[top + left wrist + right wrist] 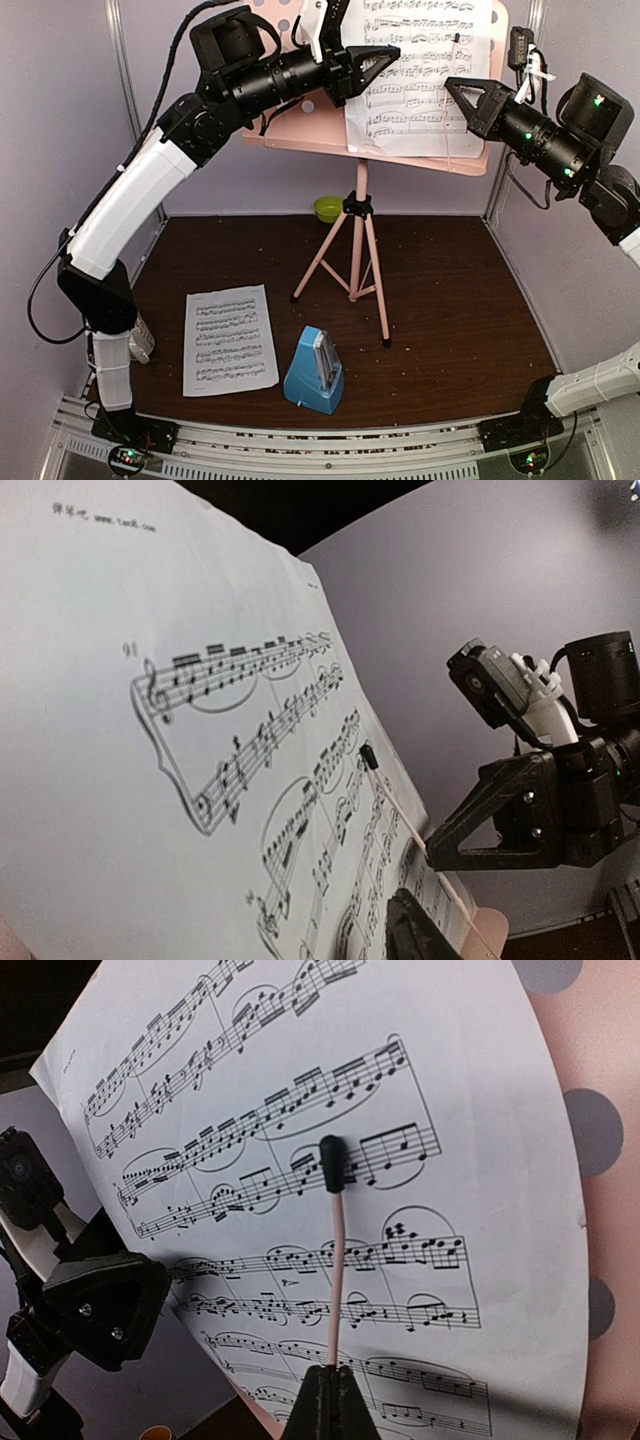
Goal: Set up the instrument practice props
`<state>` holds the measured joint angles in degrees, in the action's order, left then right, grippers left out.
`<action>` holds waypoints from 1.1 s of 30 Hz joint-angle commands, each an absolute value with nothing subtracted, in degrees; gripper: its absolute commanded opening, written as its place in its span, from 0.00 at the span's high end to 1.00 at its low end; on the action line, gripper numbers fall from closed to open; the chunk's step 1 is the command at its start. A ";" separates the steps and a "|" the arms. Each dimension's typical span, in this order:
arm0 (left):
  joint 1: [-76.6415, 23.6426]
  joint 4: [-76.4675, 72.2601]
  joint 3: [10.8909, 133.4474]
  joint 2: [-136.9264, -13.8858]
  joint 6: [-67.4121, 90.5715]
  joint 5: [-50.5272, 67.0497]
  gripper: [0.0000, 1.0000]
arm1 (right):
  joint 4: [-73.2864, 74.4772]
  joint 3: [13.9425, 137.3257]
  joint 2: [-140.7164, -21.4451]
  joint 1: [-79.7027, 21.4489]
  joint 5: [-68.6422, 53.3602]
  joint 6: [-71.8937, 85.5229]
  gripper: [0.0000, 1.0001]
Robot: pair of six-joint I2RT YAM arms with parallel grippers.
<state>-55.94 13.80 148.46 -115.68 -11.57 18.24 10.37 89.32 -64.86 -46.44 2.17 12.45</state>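
The pink music stand [300, 130] stands at the back on its tripod [356, 262]. One sheet-music page [420, 70] rests on its desk, its left edge bowed forward. My right gripper [452, 88] is shut on the stand's thin pink page-holder arm [338, 1260], which lies across the page; its tips show in the right wrist view [330, 1368]. My left gripper [390, 55] is at the page's left edge. One finger [412, 930] shows off-centre in front of the paper and the other is hidden behind it. The second page [230, 340] lies flat front left. The blue metronome [315, 372] stands beside it.
A lime-green bowl [328, 208] sits at the back behind the tripod. A white mug [142, 340] is partly hidden by the left arm's base. Grey walls close in both sides and the back. A metal rail [320, 440] runs along the front edge.
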 commanded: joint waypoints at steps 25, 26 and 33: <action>-56.16 10.25 128.22 -98.65 -6.63 9.76 0.23 | 10.67 87.22 -63.50 -46.23 2.79 14.10 0.66; -56.16 10.16 127.00 -97.82 -6.53 9.70 0.22 | 10.65 87.28 -63.42 -46.27 2.81 14.14 0.63; -56.16 6.60 107.79 -86.06 -3.89 7.20 0.15 | 10.35 87.36 -61.80 -46.23 1.66 13.07 0.42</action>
<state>-55.99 11.35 116.42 -93.01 -6.22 9.61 10.74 87.35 -63.86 -46.44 2.44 13.74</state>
